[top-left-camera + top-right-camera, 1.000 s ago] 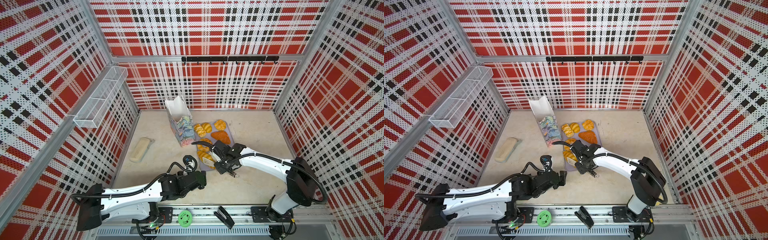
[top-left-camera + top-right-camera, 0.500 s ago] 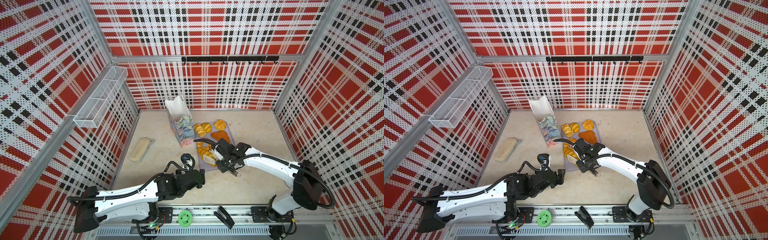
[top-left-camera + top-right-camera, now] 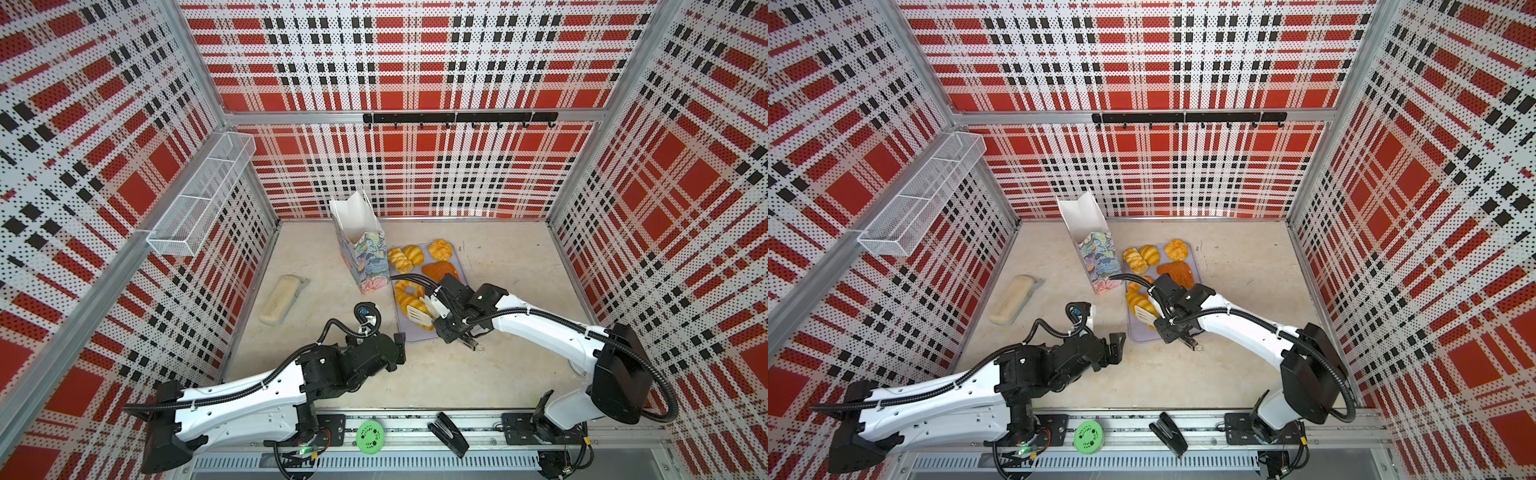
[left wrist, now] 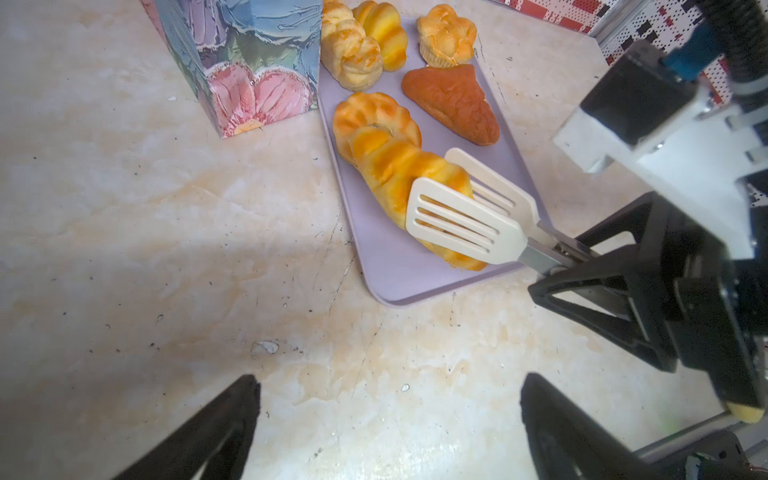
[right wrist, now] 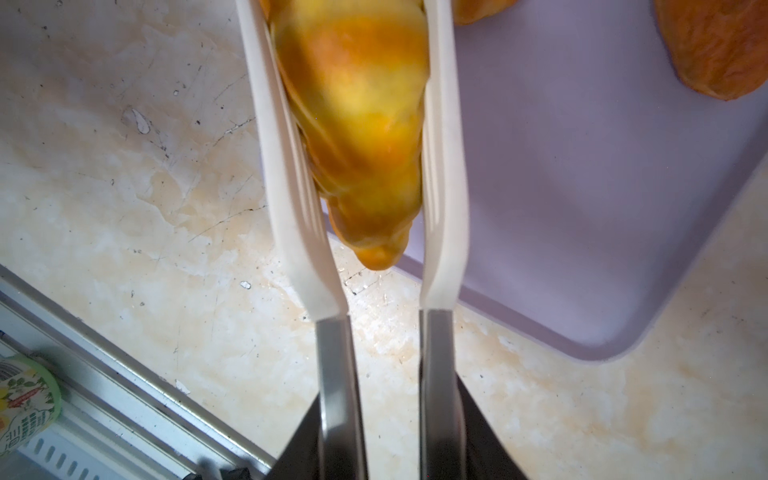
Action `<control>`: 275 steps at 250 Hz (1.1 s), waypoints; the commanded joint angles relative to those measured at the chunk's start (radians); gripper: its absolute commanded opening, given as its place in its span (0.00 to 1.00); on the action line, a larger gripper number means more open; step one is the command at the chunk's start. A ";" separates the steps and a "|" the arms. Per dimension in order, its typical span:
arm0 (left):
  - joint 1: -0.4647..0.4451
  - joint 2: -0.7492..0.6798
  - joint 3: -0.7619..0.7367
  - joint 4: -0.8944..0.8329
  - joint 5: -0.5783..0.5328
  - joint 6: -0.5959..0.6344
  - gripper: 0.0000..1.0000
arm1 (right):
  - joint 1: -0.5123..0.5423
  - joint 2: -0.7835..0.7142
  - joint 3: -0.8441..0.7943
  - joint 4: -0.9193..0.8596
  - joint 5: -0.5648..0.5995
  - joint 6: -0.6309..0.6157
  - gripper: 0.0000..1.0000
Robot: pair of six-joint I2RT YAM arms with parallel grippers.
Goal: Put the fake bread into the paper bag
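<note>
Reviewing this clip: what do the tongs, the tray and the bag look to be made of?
The tongs: matte cream slotted heads, likely plastic or silicone, on brushed-metal arms. The tray: matte lavender plastic, judging by its smooth rounded rim. The paper bag: floral-printed paper, crisp folded edges, plain white inside.

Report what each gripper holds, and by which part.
The right gripper is shut on the tongs by their metal arms; the white blades pinch a long twisted roll near one end. The left gripper is open, empty.
</note>
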 commanded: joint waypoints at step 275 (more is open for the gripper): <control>0.146 -0.054 0.162 -0.081 0.015 0.212 0.99 | -0.025 -0.032 0.233 0.037 -0.064 -0.059 0.39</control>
